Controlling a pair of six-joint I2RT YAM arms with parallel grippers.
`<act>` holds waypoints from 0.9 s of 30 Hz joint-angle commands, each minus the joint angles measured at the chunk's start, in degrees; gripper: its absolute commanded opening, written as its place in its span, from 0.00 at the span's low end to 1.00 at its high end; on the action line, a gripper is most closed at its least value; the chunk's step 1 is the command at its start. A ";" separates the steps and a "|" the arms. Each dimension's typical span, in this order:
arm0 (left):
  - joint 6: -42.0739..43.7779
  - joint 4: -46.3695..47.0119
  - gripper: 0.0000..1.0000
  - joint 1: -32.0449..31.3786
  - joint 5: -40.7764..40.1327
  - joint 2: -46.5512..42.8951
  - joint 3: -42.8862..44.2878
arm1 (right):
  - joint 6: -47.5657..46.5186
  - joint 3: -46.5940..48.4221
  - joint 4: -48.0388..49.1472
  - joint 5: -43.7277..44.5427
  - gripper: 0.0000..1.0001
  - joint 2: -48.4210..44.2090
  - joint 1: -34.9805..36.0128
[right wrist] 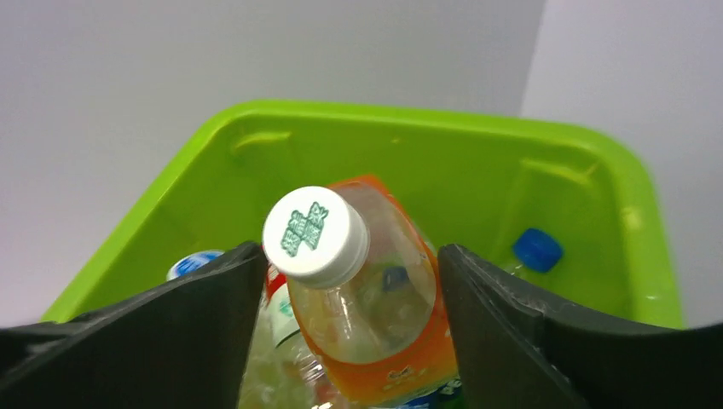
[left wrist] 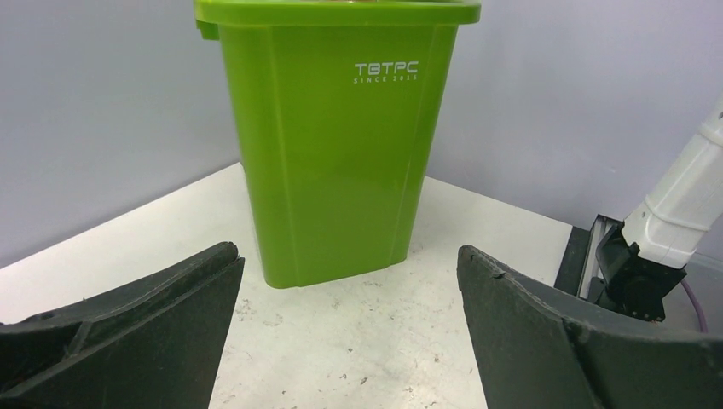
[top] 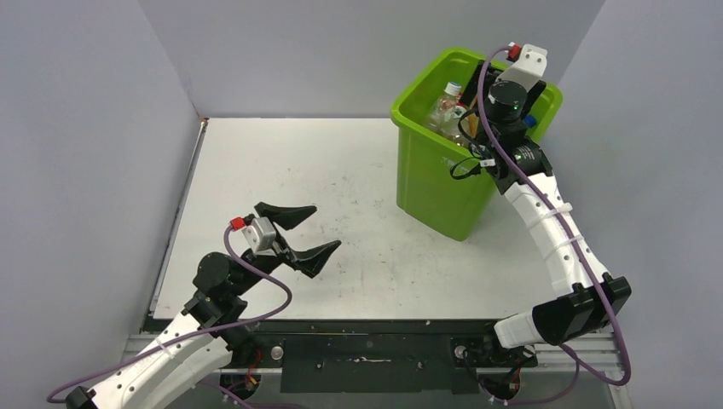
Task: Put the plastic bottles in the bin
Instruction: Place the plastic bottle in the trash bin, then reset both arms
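The lime-green bin (top: 435, 179) stands at the back right of the table, with several plastic bottles (top: 445, 106) inside. My right gripper (right wrist: 349, 256) hangs over the bin's mouth (right wrist: 409, 115), jaws apart. A clear orange-labelled bottle (right wrist: 384, 298) with a white cap lies tilted between them, touching the right finger. On its left a gap shows a red-labelled bottle (right wrist: 277, 315). A blue cap (right wrist: 537, 250) lies deeper in. My left gripper (top: 326, 226) is open and empty high over the table, facing the bin (left wrist: 332, 153).
Grey walls close in the table at the back and on both sides. The white tabletop (top: 341, 162) is scuffed. The right arm (top: 554, 230) arches from its base up to the bin and shows at the right of the left wrist view (left wrist: 682, 213).
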 commanded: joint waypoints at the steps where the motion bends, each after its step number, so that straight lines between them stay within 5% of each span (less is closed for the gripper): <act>1: 1.00 1.69 0.96 -0.25 -1.51 -0.89 0.83 | 6.29 -0.02 -5.68 -8.23 0.82 -1.93 0.68; 4: 0.53 0.64 0.96 -0.31 -2.35 -0.57 1.86 | 7.33 0.08 -6.74 -9.26 0.98 -5.11 1.02; 10: 0.65 -1.48 0.96 -0.32 -11.35 -1.36 2.25 | 8.58 2.50 -10.33 -12.60 0.90 -11.09 3.22; 27: -4.05 -11.62 0.96 -0.30 -46.07 6.78 7.84 | 11.34 -17.54 -10.26 -33.47 0.90 -36.53 8.97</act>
